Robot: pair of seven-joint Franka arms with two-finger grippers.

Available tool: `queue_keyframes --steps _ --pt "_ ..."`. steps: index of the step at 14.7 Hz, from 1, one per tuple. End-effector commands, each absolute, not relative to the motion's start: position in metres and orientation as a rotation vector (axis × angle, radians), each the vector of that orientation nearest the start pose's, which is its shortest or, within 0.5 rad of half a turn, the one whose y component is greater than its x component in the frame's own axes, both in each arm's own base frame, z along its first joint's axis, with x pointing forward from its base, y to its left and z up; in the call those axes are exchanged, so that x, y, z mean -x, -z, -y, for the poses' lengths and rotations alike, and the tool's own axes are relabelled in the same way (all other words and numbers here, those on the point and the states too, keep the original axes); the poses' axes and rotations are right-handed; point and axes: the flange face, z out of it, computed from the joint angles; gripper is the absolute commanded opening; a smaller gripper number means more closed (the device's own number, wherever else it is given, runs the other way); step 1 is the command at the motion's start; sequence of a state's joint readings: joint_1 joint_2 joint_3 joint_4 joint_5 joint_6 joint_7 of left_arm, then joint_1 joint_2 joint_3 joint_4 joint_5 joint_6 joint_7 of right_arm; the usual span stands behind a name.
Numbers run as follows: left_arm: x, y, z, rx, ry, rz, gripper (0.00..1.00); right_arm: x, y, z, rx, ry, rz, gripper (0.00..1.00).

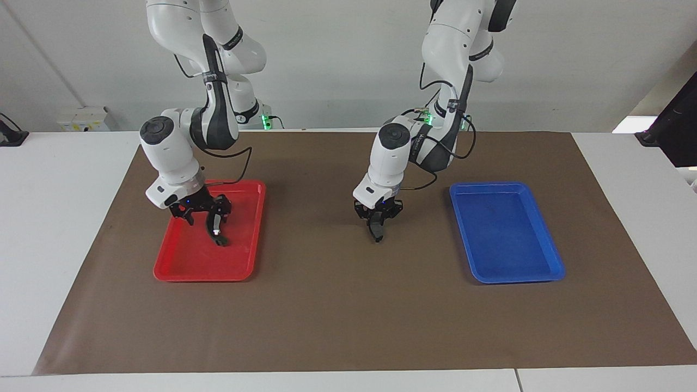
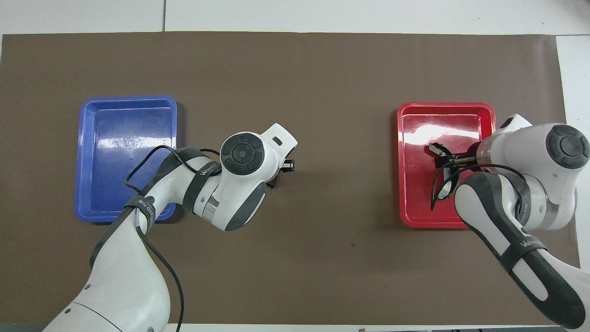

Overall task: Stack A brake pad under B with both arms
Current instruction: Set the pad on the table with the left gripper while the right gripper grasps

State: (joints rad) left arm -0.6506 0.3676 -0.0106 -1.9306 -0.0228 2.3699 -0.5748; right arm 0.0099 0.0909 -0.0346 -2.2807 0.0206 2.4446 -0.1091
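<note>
This looks like a robotics lab: two white robot arms (image 1: 179,109) stand at a white desk (image 1: 60,218) before a bare pale wall (image 1: 337,54). A brown mat (image 1: 337,305) covers the desk, with a red tray (image 1: 179,267) and a blue tray (image 1: 506,234) laid out as for a test.

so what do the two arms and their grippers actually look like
Both arms are glossy white jointed shells with dark grey-black bands and round dark joint caps. Loose black cables loop along each forearm, and small green lights glow near the bases. The left gripper and right gripper are black, skeletal and two-fingered.
</note>
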Motion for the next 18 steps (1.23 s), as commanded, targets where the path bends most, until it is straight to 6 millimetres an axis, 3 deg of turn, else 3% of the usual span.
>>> queue_keyframes --steps 1,2,3,4,5,6,7,8,9,10,13,15,16,18 --pt "-0.495 -0.303 0.387 3.203 0.090 -0.099 0.28 -0.521 -0.305 0.015 3.120 0.113 0.142 1.00" --pt "-0.496 -0.304 0.387 3.202 0.085 -0.099 0.61 -0.520 -0.295 0.015 3.120 0.099 0.148 0.99" --pt "-0.496 -0.304 0.387 3.199 0.082 -0.097 0.66 -0.521 -0.293 0.015 3.121 0.106 0.146 0.97" --pt "-0.499 -0.306 0.384 3.201 0.087 -0.085 0.86 -0.521 -0.293 0.015 3.121 0.106 0.148 0.95" --pt "-0.502 -0.313 0.378 3.204 0.095 -0.073 0.98 -0.521 -0.293 0.016 3.121 0.108 0.146 0.88" --pt "-0.510 -0.325 0.363 3.196 0.077 -0.045 0.98 -0.521 -0.293 0.015 3.121 0.111 0.146 0.79" --pt "-0.515 -0.338 0.350 3.189 0.064 -0.021 0.98 -0.521 -0.293 0.015 3.121 0.111 0.143 0.62" --pt "-0.520 -0.353 0.331 3.182 0.046 0.000 0.98 -0.521 -0.293 0.015 3.121 0.106 0.141 0.34" --pt "-0.526 -0.369 0.311 3.172 0.020 -0.025 0.98 -0.521 -0.293 0.015 3.122 0.106 0.132 0.14" --pt "-0.535 -0.387 0.281 3.167 0.007 -0.075 0.98 -0.523 -0.295 0.015 3.122 0.113 0.127 0.00" --pt "-0.558 -0.424 0.181 3.151 -0.060 -0.160 0.98 -0.539 -0.315 0.013 3.117 0.070 0.135 0.00" --pt "-0.565 -0.450 0.135 3.150 -0.090 -0.217 0.98 -0.556 -0.347 0.006 3.109 -0.015 0.150 0.00" --pt "-0.568 -0.464 0.113 3.148 -0.105 -0.237 0.98 -0.565 -0.363 -0.008 3.107 -0.021 0.160 0.00" --pt "-0.572 -0.495 0.073 3.151 -0.147 -0.239 0.98 -0.579 -0.379 -0.059 3.110 -0.016 0.116 0.00"
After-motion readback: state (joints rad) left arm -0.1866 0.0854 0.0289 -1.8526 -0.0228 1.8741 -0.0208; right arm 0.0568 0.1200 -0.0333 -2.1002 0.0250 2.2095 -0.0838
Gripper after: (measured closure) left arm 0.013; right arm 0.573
